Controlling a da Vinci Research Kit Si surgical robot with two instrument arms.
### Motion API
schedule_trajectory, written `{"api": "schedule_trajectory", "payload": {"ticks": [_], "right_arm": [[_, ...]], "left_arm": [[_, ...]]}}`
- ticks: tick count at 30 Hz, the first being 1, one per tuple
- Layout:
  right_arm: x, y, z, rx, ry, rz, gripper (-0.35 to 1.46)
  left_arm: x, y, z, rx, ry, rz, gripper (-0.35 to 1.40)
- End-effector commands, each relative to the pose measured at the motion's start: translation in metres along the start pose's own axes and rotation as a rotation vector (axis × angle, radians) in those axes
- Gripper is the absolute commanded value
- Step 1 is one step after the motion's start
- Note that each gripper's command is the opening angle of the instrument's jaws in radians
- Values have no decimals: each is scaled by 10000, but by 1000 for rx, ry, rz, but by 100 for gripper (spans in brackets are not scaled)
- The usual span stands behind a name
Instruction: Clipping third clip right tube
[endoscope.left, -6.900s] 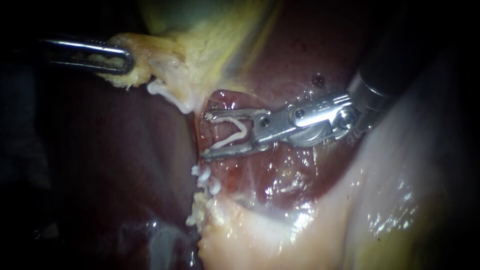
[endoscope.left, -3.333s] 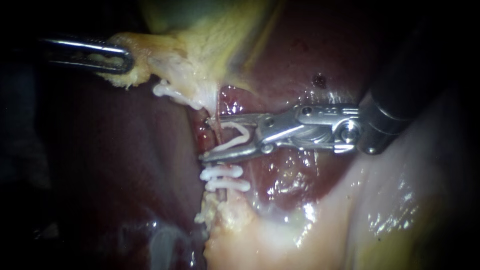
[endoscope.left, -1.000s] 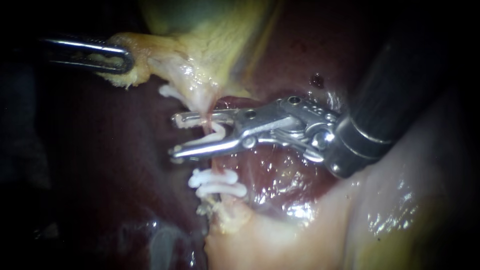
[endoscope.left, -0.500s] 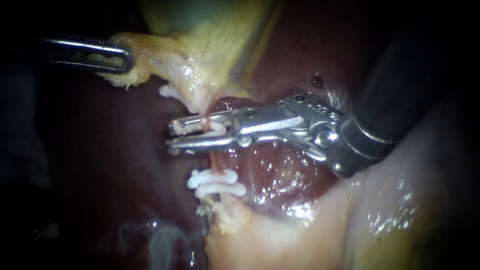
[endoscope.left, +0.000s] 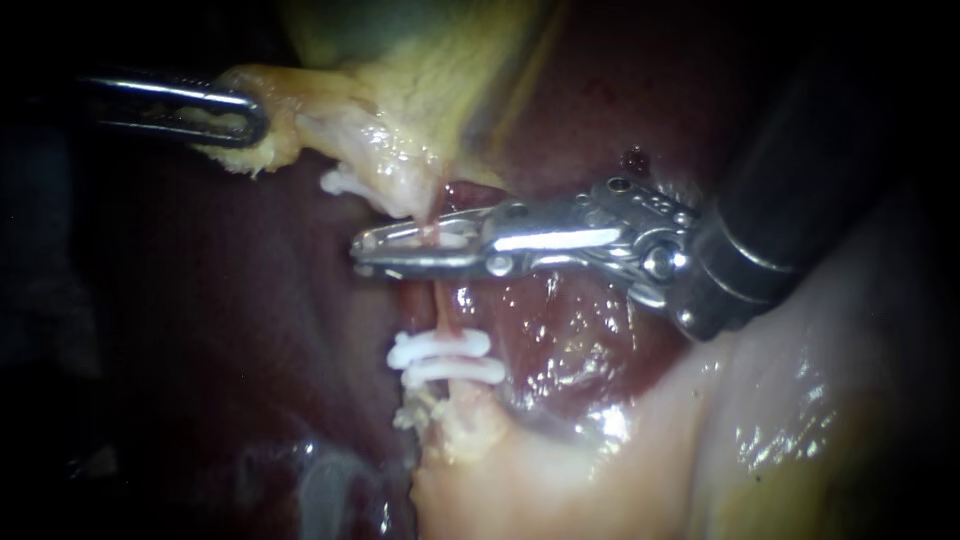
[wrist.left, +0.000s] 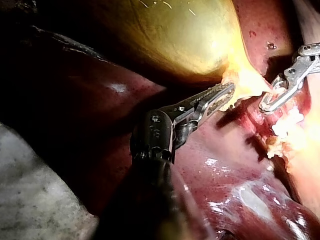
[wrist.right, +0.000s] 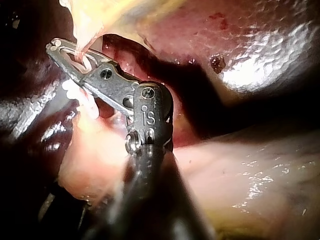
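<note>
My right instrument (endoscope.left: 372, 250) has its jaws squeezed onto a white clip (endoscope.left: 440, 238) that straddles the tube (endoscope.left: 441, 310). The tube runs crosswise to the jaws, from the gallbladder (endoscope.left: 400, 90) down to two seated clips (endoscope.left: 445, 358) nearby. My left instrument (endoscope.left: 245, 120), well apart, grips the gallbladder's edge.

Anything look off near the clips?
Nothing stands out. The right instrument has its jaws shut on a clip across the tube, above two seated clips; the left instrument grips the gallbladder.
</note>
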Motion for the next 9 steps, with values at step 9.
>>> {"api": "schedule_trajectory", "payload": {"ticks": [9], "right_arm": [[0, 0, 0, -1, 1, 11, -35]], "left_arm": [[0, 0, 0, 0, 0, 0, -35]]}}
